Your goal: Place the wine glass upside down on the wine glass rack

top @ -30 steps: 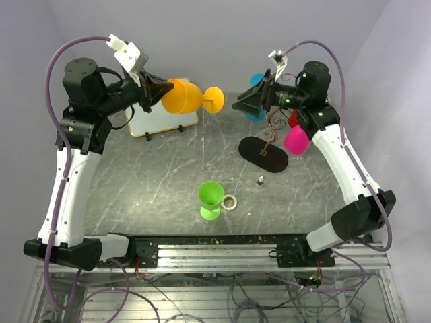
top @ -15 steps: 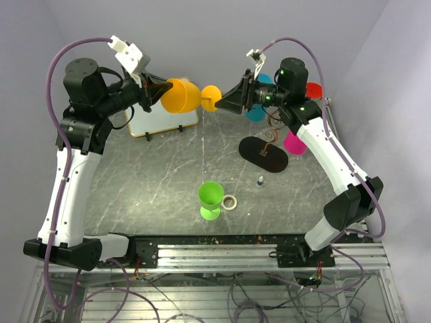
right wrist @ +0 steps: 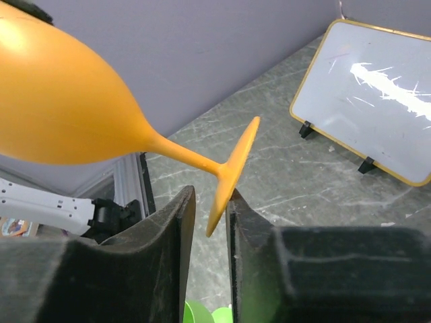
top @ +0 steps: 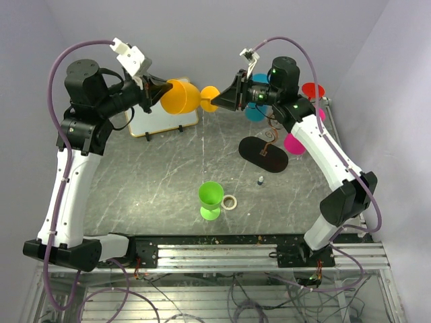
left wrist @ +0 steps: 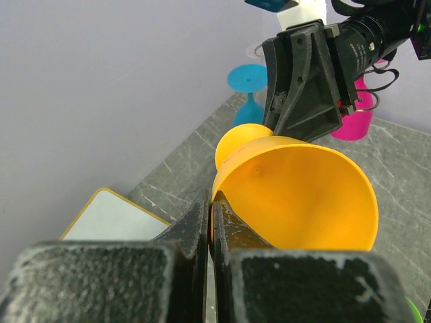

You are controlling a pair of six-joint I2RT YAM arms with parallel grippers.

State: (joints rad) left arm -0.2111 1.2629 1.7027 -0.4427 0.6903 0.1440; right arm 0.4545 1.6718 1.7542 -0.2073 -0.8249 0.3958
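The orange glass (top: 182, 96) hangs in the air over the far middle of the table (top: 155, 182), lying on its side with the bowl's mouth to the left and the foot to the right. The left gripper (top: 156, 89) has its jaws clamped on the bowl's rim, one finger (left wrist: 195, 222) inside and one outside the wall. The right gripper (top: 217, 103) is at the foot. In the right wrist view its jaws stand a little apart around the foot's edge, with one finger (right wrist: 252, 222) touching the disc and a narrow gap showing at the other. The rack (top: 264, 155) stands on the table to the right of the glass and nearer, under the right arm, with blue (top: 256, 111), red (top: 312, 89) and magenta (top: 295, 141) goblets around it.
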